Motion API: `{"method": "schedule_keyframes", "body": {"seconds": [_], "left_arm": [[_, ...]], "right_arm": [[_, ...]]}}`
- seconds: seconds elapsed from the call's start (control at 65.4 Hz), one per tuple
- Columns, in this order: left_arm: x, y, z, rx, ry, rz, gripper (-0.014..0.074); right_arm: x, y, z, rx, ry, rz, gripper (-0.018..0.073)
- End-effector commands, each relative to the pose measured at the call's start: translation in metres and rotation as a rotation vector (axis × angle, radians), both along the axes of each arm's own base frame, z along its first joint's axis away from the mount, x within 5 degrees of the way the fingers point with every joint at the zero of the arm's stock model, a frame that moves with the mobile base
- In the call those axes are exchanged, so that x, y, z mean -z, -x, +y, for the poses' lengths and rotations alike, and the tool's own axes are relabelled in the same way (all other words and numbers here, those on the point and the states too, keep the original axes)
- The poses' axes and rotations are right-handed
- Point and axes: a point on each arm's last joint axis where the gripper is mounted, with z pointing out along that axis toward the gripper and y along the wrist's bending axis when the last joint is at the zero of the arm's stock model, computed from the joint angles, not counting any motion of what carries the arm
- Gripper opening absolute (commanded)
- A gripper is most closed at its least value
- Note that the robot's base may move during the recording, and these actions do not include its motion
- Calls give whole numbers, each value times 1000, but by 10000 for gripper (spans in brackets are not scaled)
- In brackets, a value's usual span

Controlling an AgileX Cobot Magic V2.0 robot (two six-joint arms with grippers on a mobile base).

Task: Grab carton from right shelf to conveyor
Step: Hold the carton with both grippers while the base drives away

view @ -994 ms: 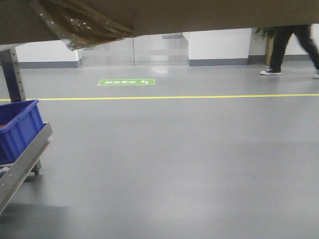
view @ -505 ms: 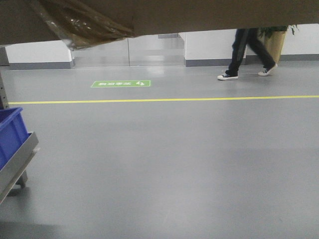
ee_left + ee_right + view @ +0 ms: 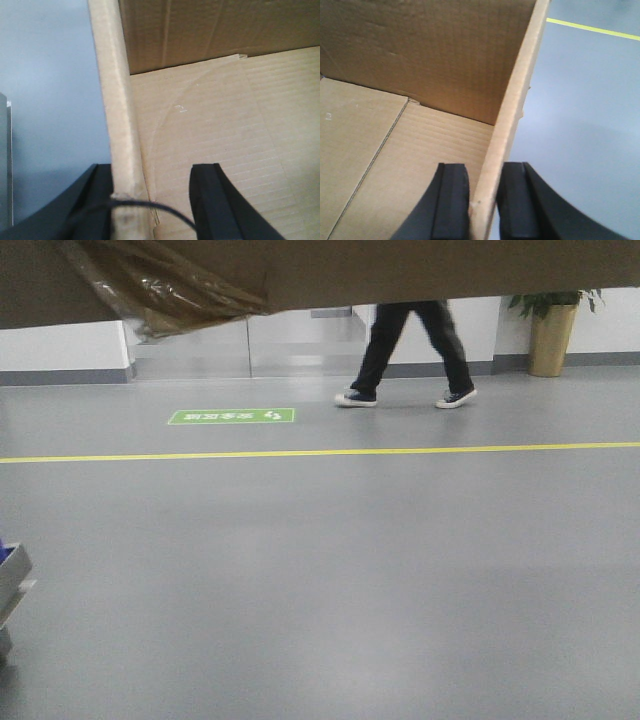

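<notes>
Though plain, ribbed corrugated carton

Front view: the carton runs off the top edge, only its underside showing, and it hides the walker from the thighs up (dark trousers and sneakers, that's all). The plant has its leaves clipped by it too. Green floor sign: lettering too small to read. Far left, a grey corner is cut by the frame and belongs to the metal rack with the blue bin. In the wrist views, the left end effector and right end effector run off the bottom edge.
</notes>
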Motion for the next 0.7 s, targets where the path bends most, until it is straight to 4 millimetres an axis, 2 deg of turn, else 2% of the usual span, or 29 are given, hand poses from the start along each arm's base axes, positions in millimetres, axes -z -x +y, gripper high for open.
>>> {"method": "schedule_keyframes", "body": {"seconds": [0.0,0.688], "left_arm": [[-5,7,-10,86,57,-15,-17],[-7,4,-3,43,-14,-48,-17]], "right_arm": [[-10,-1,2,-25,-32,-100,-58],[-10,-1,2,-25,-33,-101,-58]]}}
